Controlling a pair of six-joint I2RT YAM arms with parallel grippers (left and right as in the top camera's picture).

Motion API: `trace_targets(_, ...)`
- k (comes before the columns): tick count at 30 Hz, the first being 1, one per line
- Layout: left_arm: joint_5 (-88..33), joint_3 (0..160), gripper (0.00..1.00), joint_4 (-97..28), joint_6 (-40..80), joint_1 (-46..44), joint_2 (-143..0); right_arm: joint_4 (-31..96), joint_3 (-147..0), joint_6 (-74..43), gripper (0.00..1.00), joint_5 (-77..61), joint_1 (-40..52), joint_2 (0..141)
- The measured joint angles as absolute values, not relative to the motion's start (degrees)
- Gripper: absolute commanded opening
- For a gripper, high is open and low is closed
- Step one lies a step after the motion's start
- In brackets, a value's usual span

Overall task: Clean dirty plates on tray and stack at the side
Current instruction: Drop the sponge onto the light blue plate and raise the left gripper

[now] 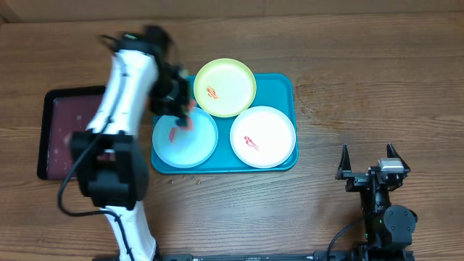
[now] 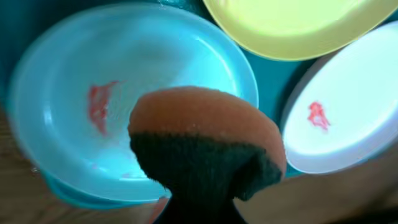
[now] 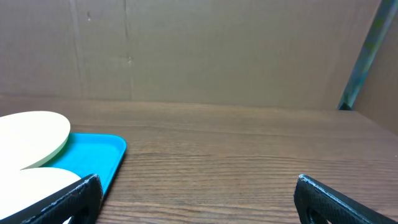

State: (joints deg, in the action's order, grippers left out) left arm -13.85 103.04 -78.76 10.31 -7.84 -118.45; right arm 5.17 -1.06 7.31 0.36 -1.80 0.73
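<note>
Three plates lie on the teal-blue tray (image 1: 283, 87): a pale blue plate (image 1: 190, 145) at the front left, a yellow-green plate (image 1: 226, 87) at the back, a white plate (image 1: 264, 136) at the front right. Each has a red smear. My left gripper (image 1: 181, 109) is shut on an orange and dark green sponge (image 2: 205, 146) just above the pale blue plate (image 2: 124, 93), near its back rim. The yellow-green plate (image 2: 298, 28) and white plate (image 2: 348, 112) also show in the left wrist view. My right gripper (image 1: 368, 163) is open and empty, right of the tray (image 3: 93, 155).
A dark maroon tray (image 1: 65, 130) lies at the left, partly under my left arm. The wooden table (image 1: 362, 72) runs to the right of the teal tray. A cardboard wall (image 3: 217, 50) stands behind the table.
</note>
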Motion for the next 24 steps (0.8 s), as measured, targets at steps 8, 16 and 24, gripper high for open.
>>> trace_targets(8,-6.07,90.52,0.04,-67.72,16.21,-14.66,-118.45,5.17,-1.06,7.31,1.00,0.38,-1.80,0.73)
trace_targets(16,-3.60,86.74,0.68,-64.18,18.55,-14.63,-118.48,5.17,-1.06,7.33,1.00,0.36,-1.80,0.73)
trace_targets(24,-3.18,104.09,0.69,-78.70,18.52,-11.75,-118.76,5.17,-1.06,7.31,1.00,0.36,-1.80,0.73)
